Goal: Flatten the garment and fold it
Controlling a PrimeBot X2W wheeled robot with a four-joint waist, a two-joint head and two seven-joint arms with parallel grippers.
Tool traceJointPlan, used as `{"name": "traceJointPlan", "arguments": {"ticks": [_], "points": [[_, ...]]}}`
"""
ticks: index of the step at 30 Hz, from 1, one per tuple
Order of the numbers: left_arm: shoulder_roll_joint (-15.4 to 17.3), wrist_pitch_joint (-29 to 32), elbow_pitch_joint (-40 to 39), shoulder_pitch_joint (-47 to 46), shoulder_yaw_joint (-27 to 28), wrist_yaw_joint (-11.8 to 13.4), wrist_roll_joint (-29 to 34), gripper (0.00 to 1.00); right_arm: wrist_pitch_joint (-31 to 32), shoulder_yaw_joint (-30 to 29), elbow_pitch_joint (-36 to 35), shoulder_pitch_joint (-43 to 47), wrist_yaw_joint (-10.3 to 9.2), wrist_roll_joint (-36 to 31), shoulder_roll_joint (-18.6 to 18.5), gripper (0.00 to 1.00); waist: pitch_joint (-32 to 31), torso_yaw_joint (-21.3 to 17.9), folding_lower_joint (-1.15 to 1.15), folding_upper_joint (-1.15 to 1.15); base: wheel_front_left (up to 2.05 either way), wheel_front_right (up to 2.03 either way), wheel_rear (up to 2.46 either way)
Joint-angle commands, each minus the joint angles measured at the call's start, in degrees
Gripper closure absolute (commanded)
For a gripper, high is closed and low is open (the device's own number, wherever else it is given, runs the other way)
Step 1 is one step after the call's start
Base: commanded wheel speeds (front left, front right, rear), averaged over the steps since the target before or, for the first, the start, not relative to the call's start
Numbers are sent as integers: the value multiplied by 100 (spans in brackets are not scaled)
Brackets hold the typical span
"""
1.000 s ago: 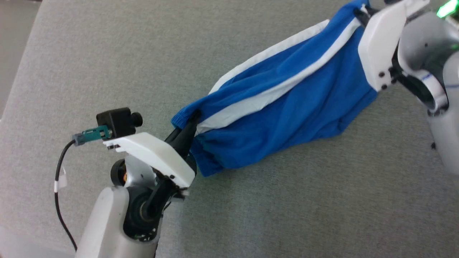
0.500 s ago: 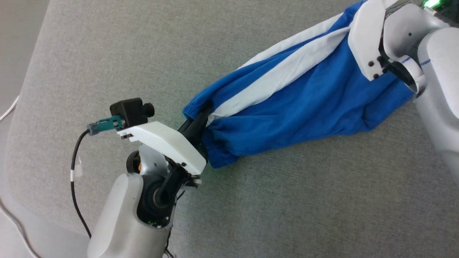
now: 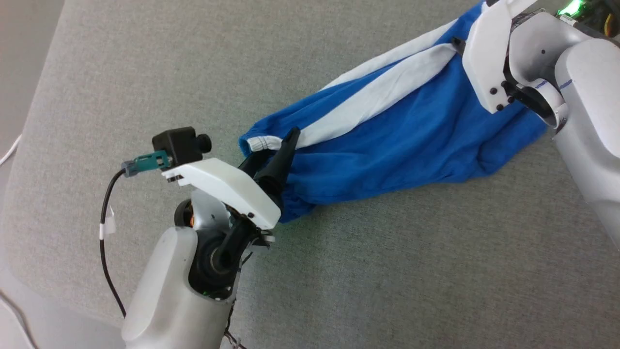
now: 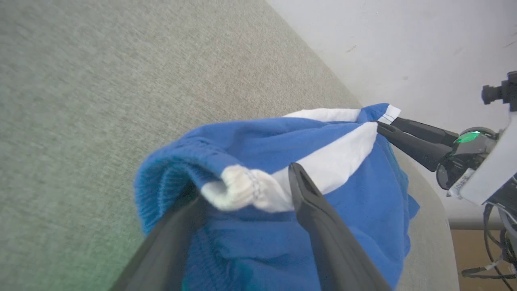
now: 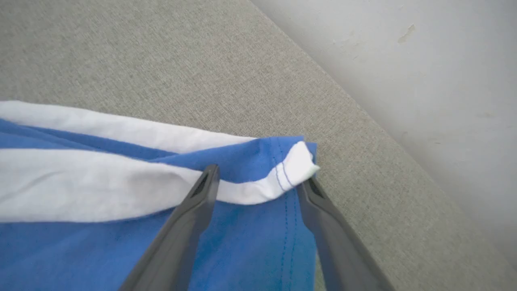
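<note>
In the head view the garment (image 3: pixel 387 140) runs off the top edge, its hem behind the right tool (image 5: pixel 258 178).

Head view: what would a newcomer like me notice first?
The bright blue shorts with white stripes, stretched diagonally across the grey fabric surface. At each end, dark fingers stand spread around an edge: the left fingers at the gathered waistband, the right fingers at the leg hem.

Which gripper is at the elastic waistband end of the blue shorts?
The left gripper: its open jaws straddle the gathered waistband of the shorts; the right gripper sits at the flat stitched hem.
</note>
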Motion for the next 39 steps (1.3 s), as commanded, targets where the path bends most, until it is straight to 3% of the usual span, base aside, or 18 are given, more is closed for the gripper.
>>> {"name": "traceJointPlan", "arguments": {"ticks": [1, 12, 16, 20, 26, 30, 34, 39], "points": [[29, -28, 44, -9, 22, 3, -1, 0, -46, 10, -3, -11, -5, 55, -13, 0, -139, -66, 0, 0, 0, 0, 0], [244, -408, -435, 598, 171, 202, 259, 0, -660, -453, -589, 878, -5, 607, -317, 0, -1038, -230, 0, 0, 0, 0, 0], [346, -802, -735, 878, 252, 257, 523, 0, -1144, -916, -1038, 1471, -5, 501, -292, 0, -1255, -327, 0, 0, 0, 0, 0], [534, -1371, -957, 1183, 215, 259, 1056, 0, -1826, -1538, -1609, 2209, -5, -65, -190, 0, -1417, -378, 0, 0, 0, 0, 0], [523, -2309, -984, 1741, 267, 253, 1454, 0, -2711, -2413, -2632, 3664, -5, -1388, 212, 0, -1633, -406, 0, 0, 0, 0, 0], [524, -2884, -805, 2155, 225, 195, 1703, 0, -3178, -3048, -3250, 4812, -5, -2068, 909, 0, -1765, -418, 0, 0, 0, 0, 0], [481, -3101, -558, 2497, 182, 236, 1885, 0, -3608, -3477, -3675, 5752, -5, -2469, 1525, 0, -1886, -445, 0, 0, 0, 0, 0], [335, -3145, -441, 2702, 143, 299, 1844, 0, -3876, -3703, -3820, 6325, -5, -2321, 1677, 0, -2033, -474, 0, 0, 0, 0, 0]]}}
